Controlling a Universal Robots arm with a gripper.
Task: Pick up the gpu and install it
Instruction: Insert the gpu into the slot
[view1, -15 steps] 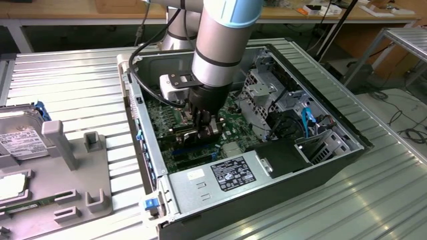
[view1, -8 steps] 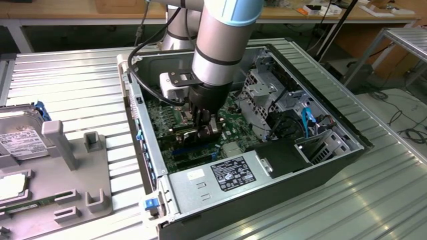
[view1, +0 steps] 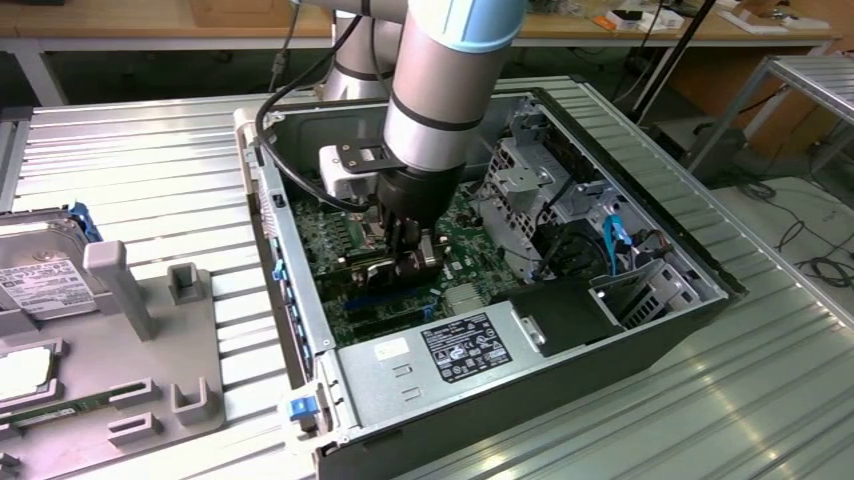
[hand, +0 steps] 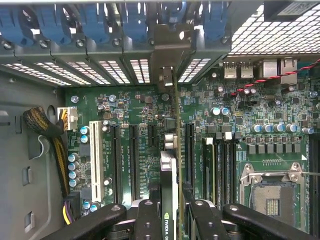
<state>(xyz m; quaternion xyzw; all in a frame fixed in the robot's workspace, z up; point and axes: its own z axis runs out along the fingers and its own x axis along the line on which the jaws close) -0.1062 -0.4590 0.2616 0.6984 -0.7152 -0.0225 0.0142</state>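
Exterior view: reaching down into open case (view1: 574, 395) with gripper (view1: 416, 262), power supply (view1: 461, 350) at 5 o'clock of it. Wrist view: pinching gpu (hand: 169, 170) edge-on between fingers (hand: 147, 220), card upright over motherboard (hand: 125, 105), running straight ahead from the fingertips, silver bracket (hand: 167, 45) against rear slot openings; can't tell if seated.

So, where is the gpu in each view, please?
Exterior view: the gpu is inside the open case, under the gripper.
Wrist view: the gpu is seen edge-on between the fingers, over the expansion slots.
Shared landmark: the green motherboard.
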